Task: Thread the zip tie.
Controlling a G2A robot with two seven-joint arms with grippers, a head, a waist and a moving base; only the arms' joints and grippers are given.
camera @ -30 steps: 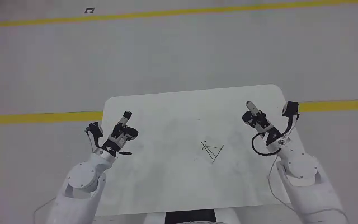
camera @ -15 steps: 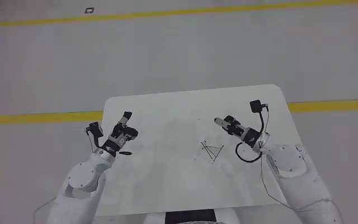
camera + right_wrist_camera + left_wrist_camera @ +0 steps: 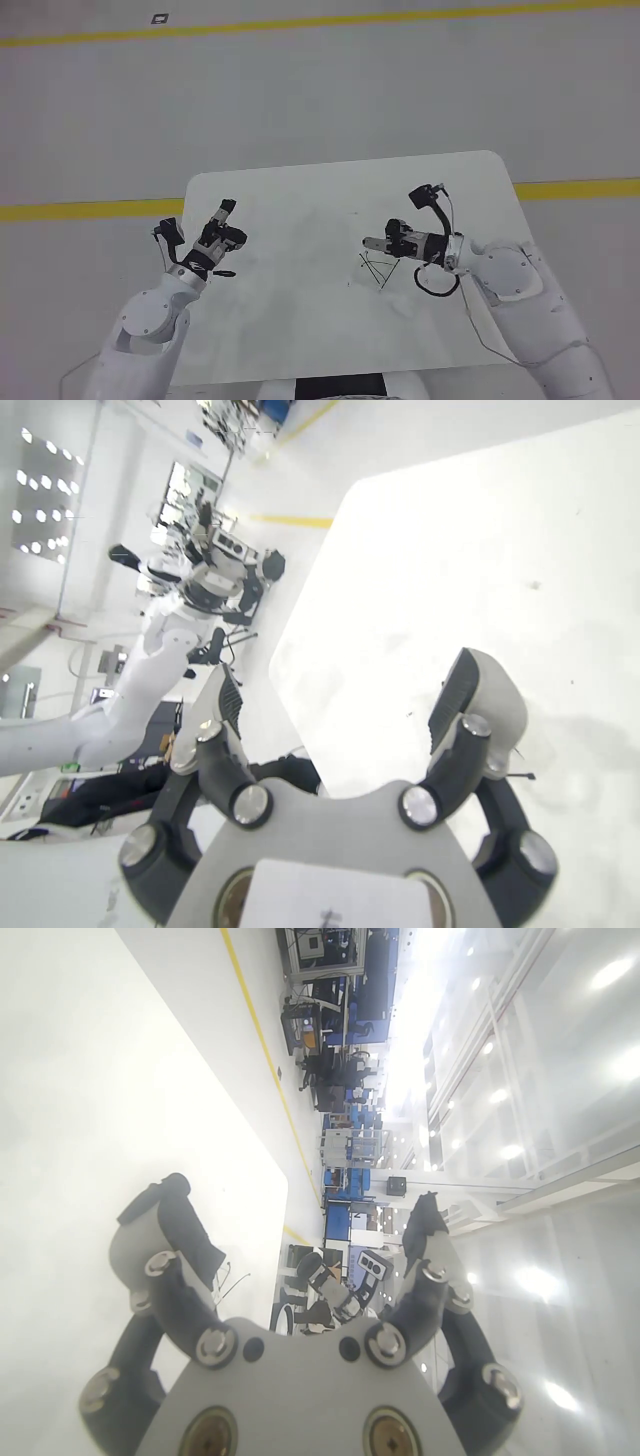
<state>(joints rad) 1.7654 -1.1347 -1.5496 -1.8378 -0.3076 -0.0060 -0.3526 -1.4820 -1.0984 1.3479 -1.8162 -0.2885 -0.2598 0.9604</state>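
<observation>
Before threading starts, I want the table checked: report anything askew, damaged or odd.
Nothing looks damaged or spilled. The only untidy thing is the zip ties. They lie crossed in a loose triangle on the table, just beside the open right gripper, and are too thin to count.

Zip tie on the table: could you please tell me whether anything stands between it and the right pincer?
Nothing visible does. The open right pincer hangs close to the zip tie, which lies on the bare white table, with no other object between them.
</observation>
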